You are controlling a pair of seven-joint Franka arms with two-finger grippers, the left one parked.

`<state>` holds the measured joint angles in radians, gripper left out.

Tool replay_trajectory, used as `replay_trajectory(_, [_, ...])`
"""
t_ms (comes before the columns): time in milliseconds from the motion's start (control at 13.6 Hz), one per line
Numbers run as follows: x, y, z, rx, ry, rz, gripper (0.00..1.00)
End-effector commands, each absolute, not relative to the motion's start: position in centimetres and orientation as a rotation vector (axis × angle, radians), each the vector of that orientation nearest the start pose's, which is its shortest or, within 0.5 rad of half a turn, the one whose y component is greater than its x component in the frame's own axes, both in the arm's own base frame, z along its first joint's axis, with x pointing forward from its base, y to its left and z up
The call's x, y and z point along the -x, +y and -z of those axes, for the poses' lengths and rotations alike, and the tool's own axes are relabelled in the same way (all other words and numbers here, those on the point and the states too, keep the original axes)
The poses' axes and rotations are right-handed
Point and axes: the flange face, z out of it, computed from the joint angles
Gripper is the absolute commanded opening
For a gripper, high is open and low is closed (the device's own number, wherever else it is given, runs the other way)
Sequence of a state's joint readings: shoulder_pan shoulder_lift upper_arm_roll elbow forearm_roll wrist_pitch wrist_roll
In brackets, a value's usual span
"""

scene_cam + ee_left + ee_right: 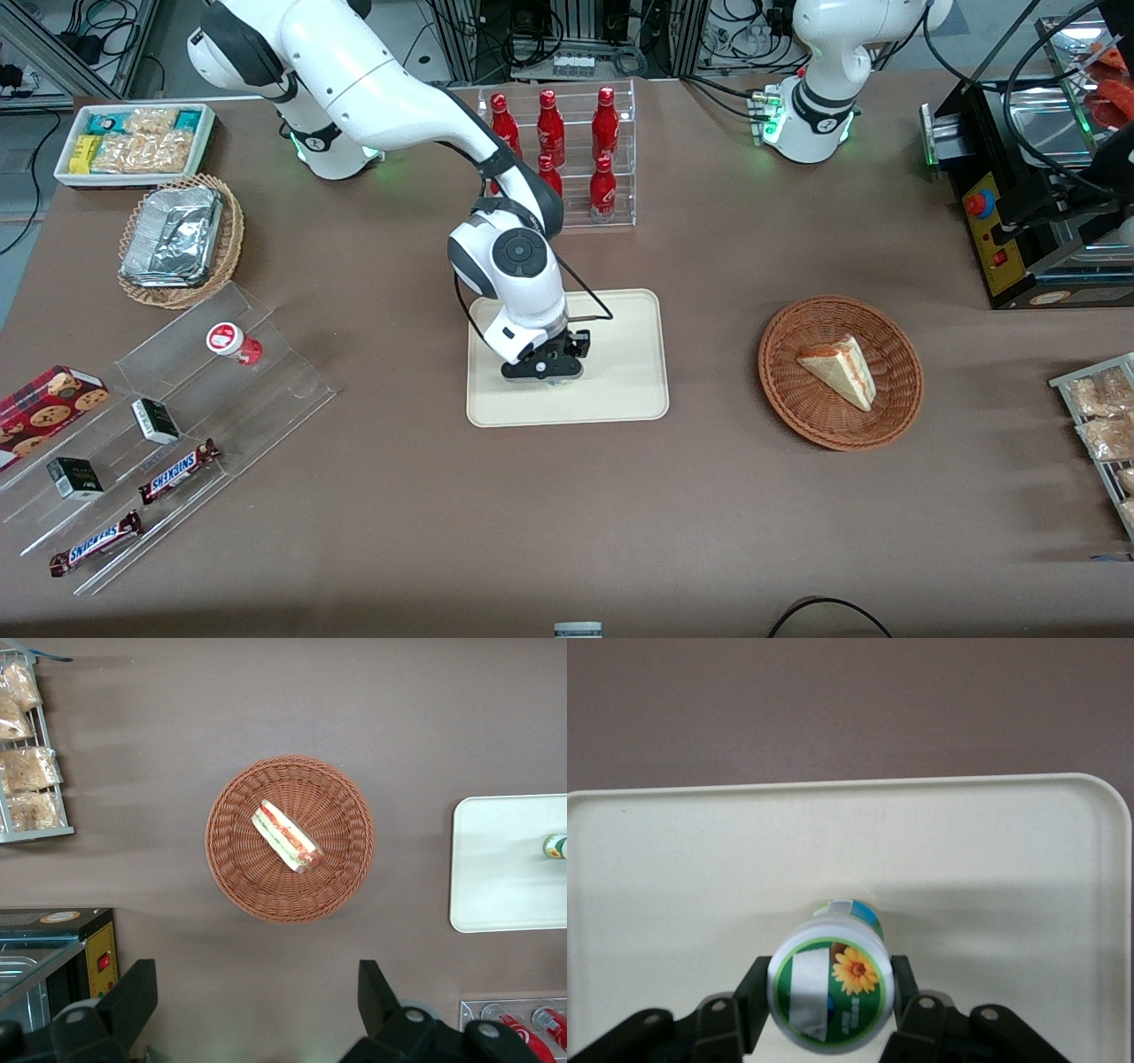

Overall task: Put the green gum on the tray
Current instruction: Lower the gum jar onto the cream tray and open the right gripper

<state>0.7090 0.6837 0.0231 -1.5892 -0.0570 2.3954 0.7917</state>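
The green gum (831, 992), a small white bottle with a green flower lid, stands upright on the cream-beige tray (992, 868). My right gripper (829, 990) has its two black fingers (751, 997) pressed against the sides of the bottle, shut on it. In the front view the gripper (547, 368) is low over the tray (620, 354), toward the working arm's end of it, and hides nearly all of the bottle. In the left wrist view the gum (555, 846) shows on the tray (496, 868).
A wicker basket with a sandwich (840, 372) lies toward the parked arm's end. A rack of red cola bottles (567, 151) stands farther from the front camera than the tray. A red-lidded bottle (232, 340) sits on an acrylic stand with Snickers bars (177, 470).
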Motion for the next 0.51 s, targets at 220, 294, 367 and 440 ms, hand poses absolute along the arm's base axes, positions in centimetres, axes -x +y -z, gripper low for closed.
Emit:
replay_trajectory(220, [-52.52,47.44,-23.8,3.077,0.054,0.187,0.5])
replay_trajectory(294, [-52.58,47.36,-23.79,3.078,0.059,0.186,0.97])
replay_trajectory(367, [-52.73,47.2,-23.98,3.077,0.059,0.188,0.99])
replay_trajectory(440, [-53.05,47.02,-24.43,3.071,0.066,0.192,0.99])
